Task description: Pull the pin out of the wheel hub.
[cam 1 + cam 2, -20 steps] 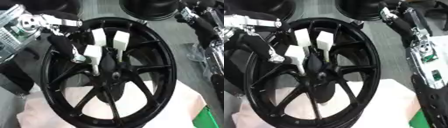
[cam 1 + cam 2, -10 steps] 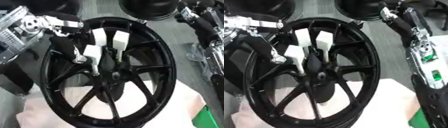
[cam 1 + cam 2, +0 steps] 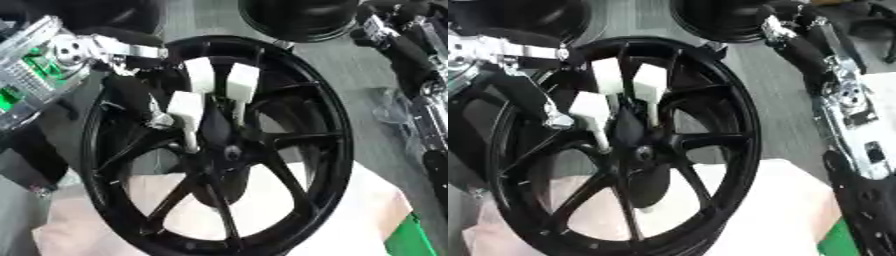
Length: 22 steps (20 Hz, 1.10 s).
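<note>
Fingers [image 3: 186,107]: black and silver, belonging to the left hand [image 3: 206,95], which we record reaching in from the upper left over the wheel hub [image 3: 219,145]; three pale blocks on rods show, two above and one lower left, set around the centre of the hub, though we cannot tell whether the fingers clamp anything. A slim pale rod, which we take for the pin [image 3: 190,142], runs down from the lower block beside the hub's centre; its contact with the fingers is not clear to us. Wheel: glossy black, many-spoked, broad rim [image 3: 337,150], standing tilted and filling most of both views. It rests on a pale cloth or sheet [image 3: 754,215] spread on the grey worktop [image 3: 785,90]. A green item [image 3: 407,240] sits at the lower right edge. Right arm [image 3: 846,110]: silver and black, runs down the right side, well apart from the wheel; its hand is seen. Another dark round object [image 3: 297,17] lies beyond the wheel at the top. We find no containers and no legible writing.
</note>
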### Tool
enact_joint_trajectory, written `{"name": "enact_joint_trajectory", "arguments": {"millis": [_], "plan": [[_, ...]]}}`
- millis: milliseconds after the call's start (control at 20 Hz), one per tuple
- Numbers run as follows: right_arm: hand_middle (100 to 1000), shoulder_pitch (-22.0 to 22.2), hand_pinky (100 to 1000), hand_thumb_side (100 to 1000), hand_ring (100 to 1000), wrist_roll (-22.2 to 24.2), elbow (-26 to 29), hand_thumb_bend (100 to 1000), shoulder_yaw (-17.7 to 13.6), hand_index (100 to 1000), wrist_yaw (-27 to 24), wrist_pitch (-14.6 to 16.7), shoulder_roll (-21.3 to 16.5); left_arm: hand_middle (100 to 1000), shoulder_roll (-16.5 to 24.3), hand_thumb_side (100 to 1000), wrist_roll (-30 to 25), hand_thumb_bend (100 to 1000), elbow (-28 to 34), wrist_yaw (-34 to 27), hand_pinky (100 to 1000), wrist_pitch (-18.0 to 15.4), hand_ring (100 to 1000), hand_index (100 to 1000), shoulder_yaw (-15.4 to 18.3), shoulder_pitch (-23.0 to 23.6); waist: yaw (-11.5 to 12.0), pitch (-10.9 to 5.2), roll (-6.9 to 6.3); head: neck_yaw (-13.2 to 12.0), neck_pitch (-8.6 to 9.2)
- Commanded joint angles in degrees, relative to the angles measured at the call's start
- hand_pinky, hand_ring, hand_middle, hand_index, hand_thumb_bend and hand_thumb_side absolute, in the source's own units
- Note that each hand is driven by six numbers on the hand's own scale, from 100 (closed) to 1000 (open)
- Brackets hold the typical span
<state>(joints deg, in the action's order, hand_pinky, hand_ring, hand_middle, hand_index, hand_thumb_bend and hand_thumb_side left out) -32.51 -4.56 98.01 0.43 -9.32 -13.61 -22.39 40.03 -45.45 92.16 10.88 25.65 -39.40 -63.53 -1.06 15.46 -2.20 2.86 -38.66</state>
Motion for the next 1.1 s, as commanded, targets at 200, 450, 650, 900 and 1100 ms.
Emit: {"name": "enact_joint_trajectory", "arguments": {"millis": [200,450,650,900,1100], "plan": [[690,-1.0,755,421,676,0.0,0.7,242,0.0,753,0.1,0.1,-0.4,726,-0.8,206,-6.5,400,-0.8,-0.4,749,6.1,709,746,-1.5,-1.7,-0.3,-0.98,0.09,-0.6,0.73],[691,-1.0,754,420,676,-0.1,0.8,243,0.0,753,0.0,0.1,-0.4,708,-1.7,180,-6.5,376,-2.0,-0.6,743,5.6,694,736,-2.7,-2.2,-0.4,-1.03,-0.02,-0.9,0.72],[692,-1.0,754,419,676,-0.1,0.8,244,0.0,753,-0.1,0.2,-0.3,677,-1.7,141,-6.5,315,-2.0,-0.3,726,5.4,664,709,-2.6,-2.2,-0.4,-1.02,-0.04,-1.0,0.7],[692,-1.0,753,418,676,-0.1,0.7,244,0.1,753,-0.1,0.2,-0.4,710,-0.2,113,-6.5,307,-0.3,-0.7,739,5.4,696,728,-0.7,-1.9,-0.3,-1.01,-0.06,-0.9,0.71],[693,-1.0,752,418,676,-0.1,0.7,245,0.1,753,-0.1,0.2,-0.5,692,1.3,100,-6.5,253,1.1,-1.4,727,5.3,680,709,-0.4,-1.5,-0.3,-0.99,-0.11,-1.1,0.81]]}}
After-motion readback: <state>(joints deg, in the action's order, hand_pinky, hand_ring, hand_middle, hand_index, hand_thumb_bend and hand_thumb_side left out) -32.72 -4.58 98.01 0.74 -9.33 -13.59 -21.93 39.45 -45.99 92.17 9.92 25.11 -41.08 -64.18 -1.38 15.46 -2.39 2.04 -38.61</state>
